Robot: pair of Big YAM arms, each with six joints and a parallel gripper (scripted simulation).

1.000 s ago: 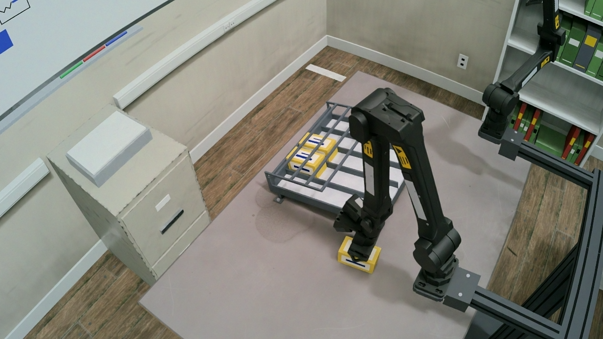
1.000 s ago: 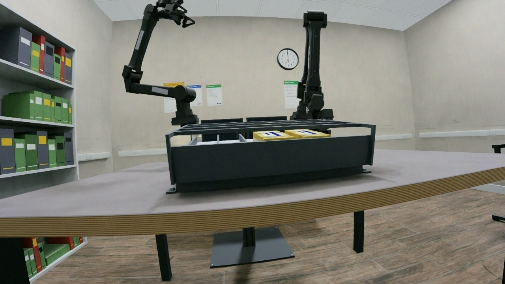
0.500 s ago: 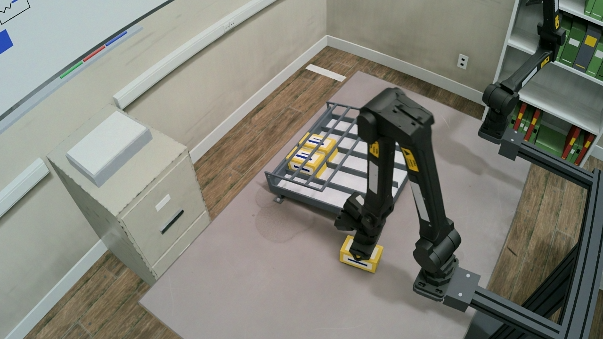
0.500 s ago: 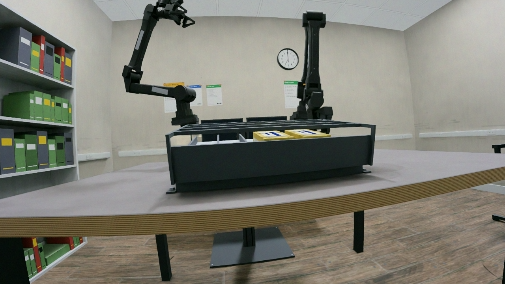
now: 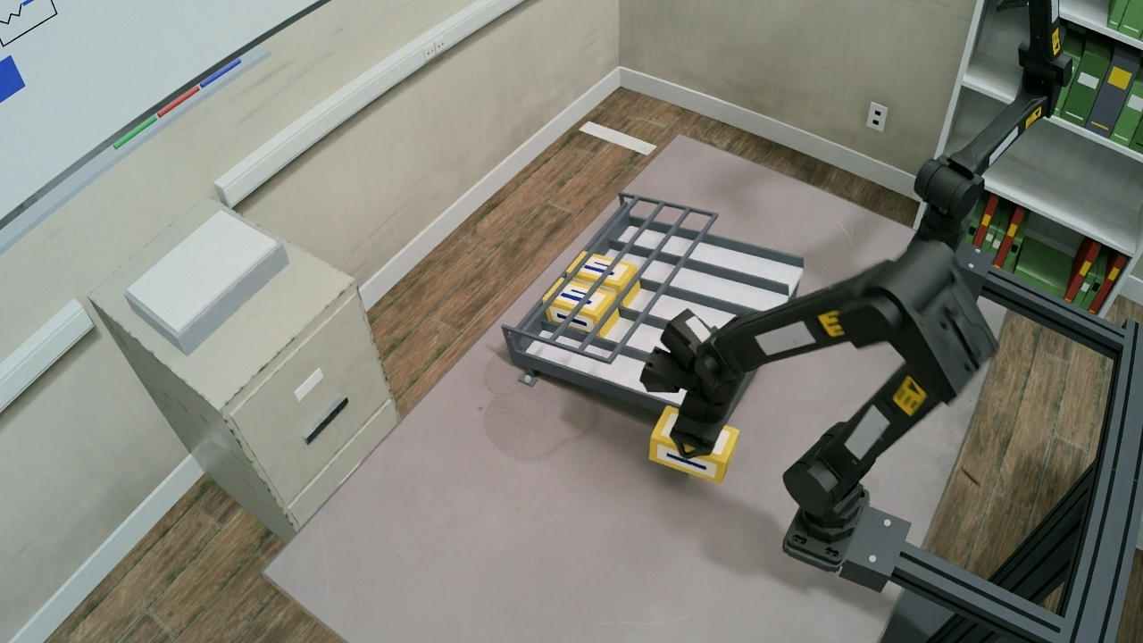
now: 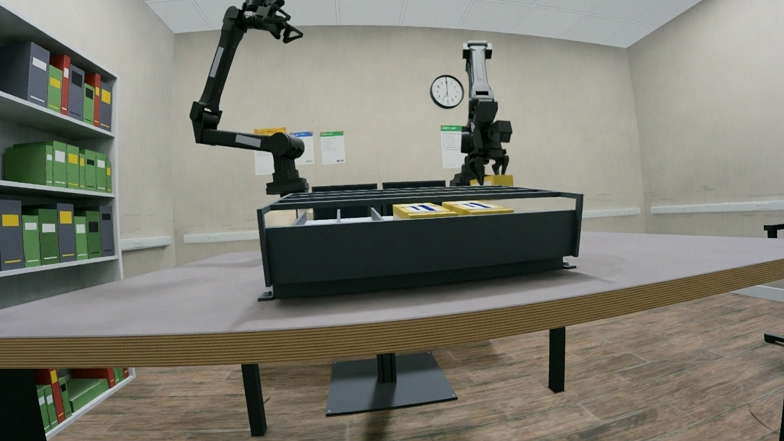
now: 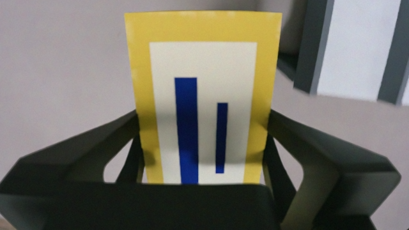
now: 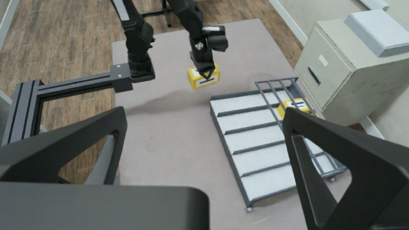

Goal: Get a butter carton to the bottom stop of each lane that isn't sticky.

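The third butter carton (image 5: 693, 463) (image 6: 501, 180) (image 7: 204, 61) (image 8: 204, 84) is hanging above the worktop (image 5: 479, 520) (image 6: 136, 296) (image 7: 64, 64) (image 8: 176, 144), beside the shelf (image 5: 591, 386) (image 6: 419, 249) (image 7: 311, 48) (image 8: 229, 156), the left claw (image 5: 692, 449) (image 6: 490, 171) (image 7: 203, 114) (image 8: 204, 73) clamping its sides. Two cartons are already resting at the stop in neighbouring lanes, so the last delivery seems in hand; the next move is calling for lining up with an untried lane. The right claw (image 6: 290, 33) (image 8: 204, 115) is waiting wide apart. Beyond, a cabinet (image 5: 335, 359) (image 8: 342, 83) is standing against the wall.

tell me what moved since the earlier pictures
The left hand raised its butter carton, now visible above the shelf in the exterior view; its elbow swung back, away from the shelf. Nothing was grasped or released. The other two cartons and right arm stayed put.
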